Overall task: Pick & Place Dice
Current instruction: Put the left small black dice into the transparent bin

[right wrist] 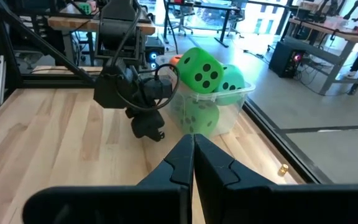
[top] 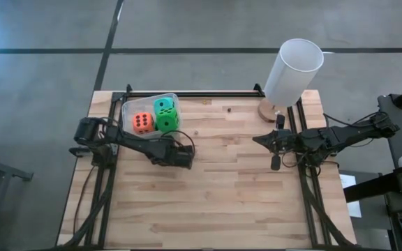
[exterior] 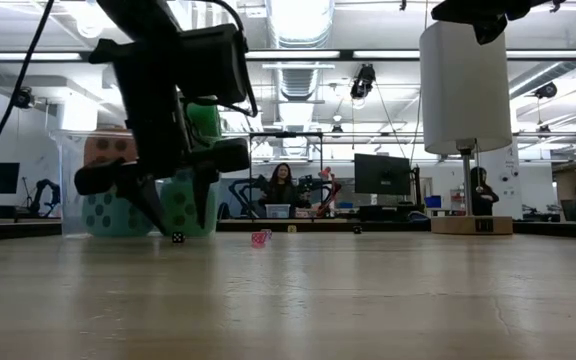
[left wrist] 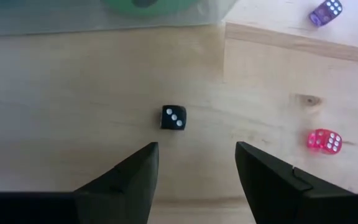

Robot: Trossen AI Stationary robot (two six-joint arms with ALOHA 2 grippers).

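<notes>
- Two dark fingers of the left pincer fill the near edge of the left wrist view, parted, with nothing between them.
- Just beyond their tips a small black die lies on the wooden surface, three white pips up.
- Off to one side in that view lie a small translucent pink die and, farther off, a small purple die.
- Seen from above, the left pincer hangs low over the surface at about 5 o'clock from the clear plastic tub, close to it.
- Inside the tub sit the big soft dice: an orange die at 9 o'clock, a bright green die beside it, and a teal die at 12 o'clock.
- At table height more of these dice show low in the tub, behind the arm.
- Right pincer waits near the 3 o'clock edge, clenched and empty, beside the tall white cylinder on its wooden base.
- Beyond the surface a seated person shows at a desk.
</notes>
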